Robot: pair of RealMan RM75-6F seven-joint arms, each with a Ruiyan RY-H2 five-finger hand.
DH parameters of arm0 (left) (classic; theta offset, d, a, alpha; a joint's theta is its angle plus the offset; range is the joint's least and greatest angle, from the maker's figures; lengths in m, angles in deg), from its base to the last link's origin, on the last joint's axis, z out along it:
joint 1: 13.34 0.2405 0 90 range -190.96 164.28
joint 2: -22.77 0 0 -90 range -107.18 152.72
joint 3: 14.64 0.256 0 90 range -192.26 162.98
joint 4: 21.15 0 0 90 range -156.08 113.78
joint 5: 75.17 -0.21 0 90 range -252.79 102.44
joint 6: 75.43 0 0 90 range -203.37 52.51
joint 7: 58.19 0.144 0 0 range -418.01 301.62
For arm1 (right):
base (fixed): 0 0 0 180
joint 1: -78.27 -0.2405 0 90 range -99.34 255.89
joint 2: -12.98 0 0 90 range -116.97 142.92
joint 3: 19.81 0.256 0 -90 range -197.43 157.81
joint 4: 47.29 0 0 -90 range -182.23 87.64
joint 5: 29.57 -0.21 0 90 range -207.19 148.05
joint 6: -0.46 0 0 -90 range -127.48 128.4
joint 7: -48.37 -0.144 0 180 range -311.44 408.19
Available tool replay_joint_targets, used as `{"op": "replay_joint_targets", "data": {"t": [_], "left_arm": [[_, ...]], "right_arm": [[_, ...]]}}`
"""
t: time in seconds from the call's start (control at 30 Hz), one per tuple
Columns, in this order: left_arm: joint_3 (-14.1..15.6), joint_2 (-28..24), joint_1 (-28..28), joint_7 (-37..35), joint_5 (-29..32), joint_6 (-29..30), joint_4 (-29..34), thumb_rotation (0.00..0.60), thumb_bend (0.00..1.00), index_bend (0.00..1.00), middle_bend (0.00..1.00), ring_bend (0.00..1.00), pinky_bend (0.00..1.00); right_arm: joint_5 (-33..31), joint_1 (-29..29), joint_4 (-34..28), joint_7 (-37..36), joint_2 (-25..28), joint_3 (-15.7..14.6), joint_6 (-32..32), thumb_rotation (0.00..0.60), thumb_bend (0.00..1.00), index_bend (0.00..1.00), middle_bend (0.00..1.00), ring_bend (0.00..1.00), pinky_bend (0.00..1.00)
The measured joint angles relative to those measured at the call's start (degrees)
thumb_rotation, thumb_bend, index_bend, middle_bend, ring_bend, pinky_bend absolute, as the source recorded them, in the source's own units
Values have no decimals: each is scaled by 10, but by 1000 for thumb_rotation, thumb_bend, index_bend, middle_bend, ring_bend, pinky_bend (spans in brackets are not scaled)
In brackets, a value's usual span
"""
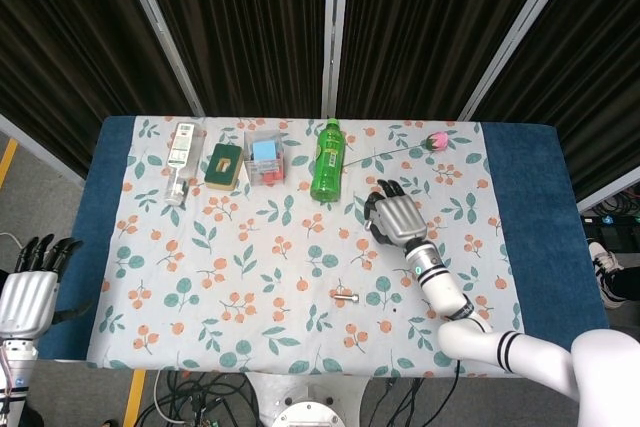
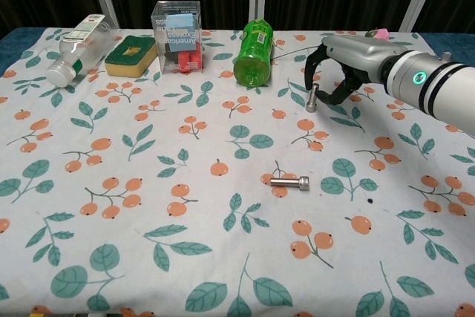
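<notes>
Your right robot hand seems to pinch a small steel bolt by the shank; it is hard, smooth and slippery.

Take the bottle lying at the back middle of the table as your ref. Left of it, same back row: clear box, then sponge, then 2nd bottle farthest left, lying down. Right of it & just nearer you: your right hand, a small bolt in its fingers. Flower behind the hand. 2nd bolt lies on the cloth well in front of the ref. Left hand far left, off the table edge
</notes>
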Motion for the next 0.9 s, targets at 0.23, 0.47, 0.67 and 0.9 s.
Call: {"op": "replay_joint_targets", "data": {"t": [0.23,0.47,0.67,0.9], "left_arm": [[1,0,0,2,-4,3,0,600,69,163,135,37,34],[-1,-2,0,3,-3,5,2,600,70,163,135,37,34],[-1,-5,0,12,-6,9,9,600,70,163,135,37,34],[1,-9,6,23,-10,19,21,600,69,163,135,38,34]], "right_arm": [[7,1,-16,0,9,-5,6,600,367,379,261,26,26],[58,12,-79,17,50,-14,55,600,319,356,264,22,0],[124,26,-192,26,107,-33,90,600,224,353,284,32,20],[151,26,-285,51,137,-77,60,600,177,353,273,26,60]]}}
